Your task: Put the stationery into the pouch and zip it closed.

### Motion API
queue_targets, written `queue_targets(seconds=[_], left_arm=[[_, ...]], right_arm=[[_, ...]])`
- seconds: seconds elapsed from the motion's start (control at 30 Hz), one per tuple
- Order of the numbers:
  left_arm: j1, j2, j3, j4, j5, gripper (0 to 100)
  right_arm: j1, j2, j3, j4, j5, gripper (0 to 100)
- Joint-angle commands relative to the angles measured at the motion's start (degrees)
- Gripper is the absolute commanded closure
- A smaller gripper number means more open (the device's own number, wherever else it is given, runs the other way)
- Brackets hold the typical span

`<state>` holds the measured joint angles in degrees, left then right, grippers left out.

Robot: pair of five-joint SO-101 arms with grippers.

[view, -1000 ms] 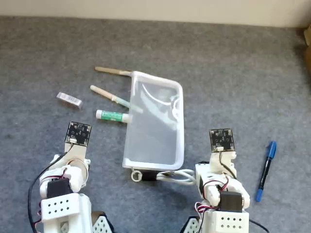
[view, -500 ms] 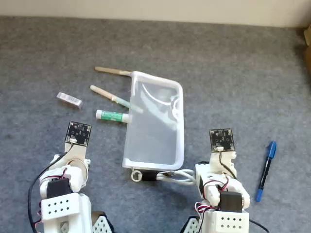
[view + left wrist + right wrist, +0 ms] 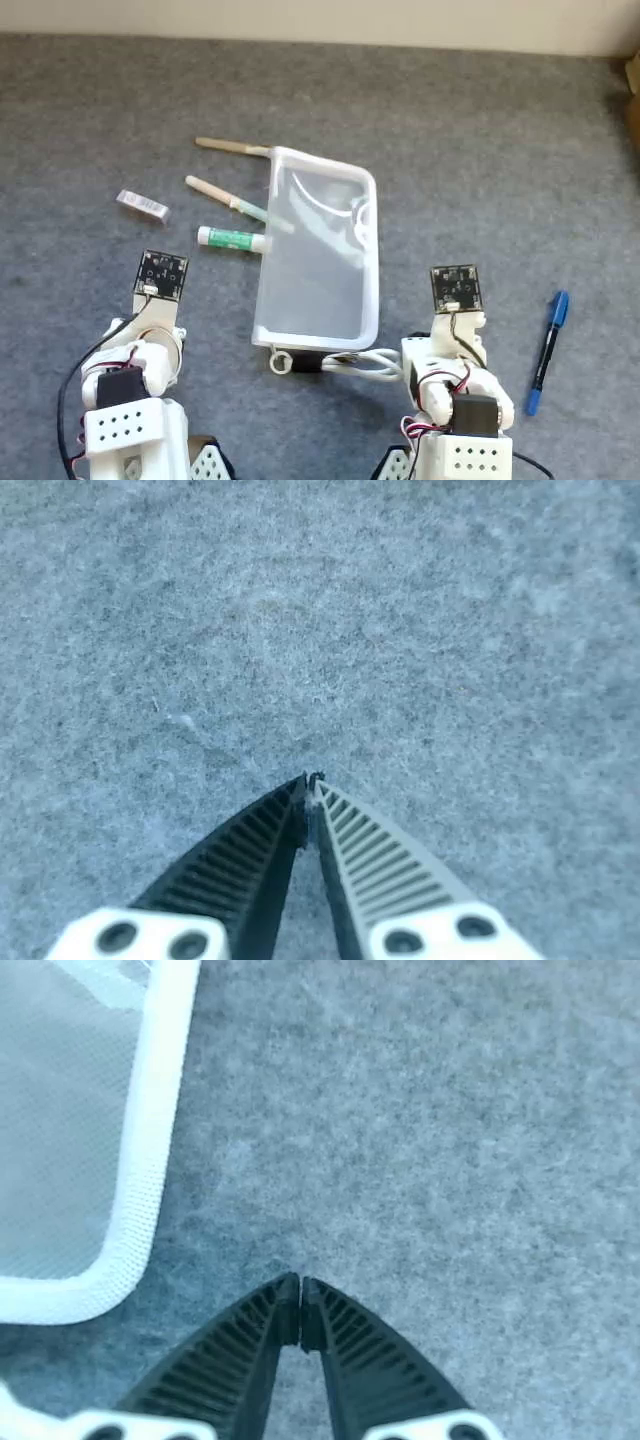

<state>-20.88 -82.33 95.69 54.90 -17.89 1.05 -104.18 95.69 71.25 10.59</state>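
The left end effector and right end effector are both clenched on nothing over the carpet, with the pouch lying flat between them. The blue pen lies well apart from it — a shallow pinch could roll it away, and the light pouch may slide.

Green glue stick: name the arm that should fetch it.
Probably left: the green glue stick lies just ahead of the left hand, while the pouch lies between it and the right hand.
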Motion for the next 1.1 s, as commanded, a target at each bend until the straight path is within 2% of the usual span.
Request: queue_targets(seconds=[0.0, 0.17, 0.4, 0.63, 0.83, 1.07], left_arm=[[0.92, -0.40, 0.04, -0.88, 0.44, 97], [0.92, -0.40, 0.04, -0.88, 0.44, 97], [0.92, -0.40, 0.04, -0.88, 0.44, 97], [0.92, -0.40, 0.04, -0.88, 0.44, 97], [0.92, -0.40, 0.04, -0.88, 0.44, 97], [0.92, -0.40, 0.04, -0.88, 0.44, 97]], right_arm=[[-0.13, -0.75, 6.20, -0.13, 2.90, 99.3], [1.89, -0.75, -5.67, 0.40, 15.03, 99.3], [4.09, -0.13, -19.56, 0.40, 16.00, 99.3], [4.00, -0.04, -25.89, 0.40, 16.00, 99.3], [-3.82, 4.09, -33.10, 5.41, 16.09, 99.3], [-10.15, 26.59, -46.11, 9.71, 15.65, 99.2]])
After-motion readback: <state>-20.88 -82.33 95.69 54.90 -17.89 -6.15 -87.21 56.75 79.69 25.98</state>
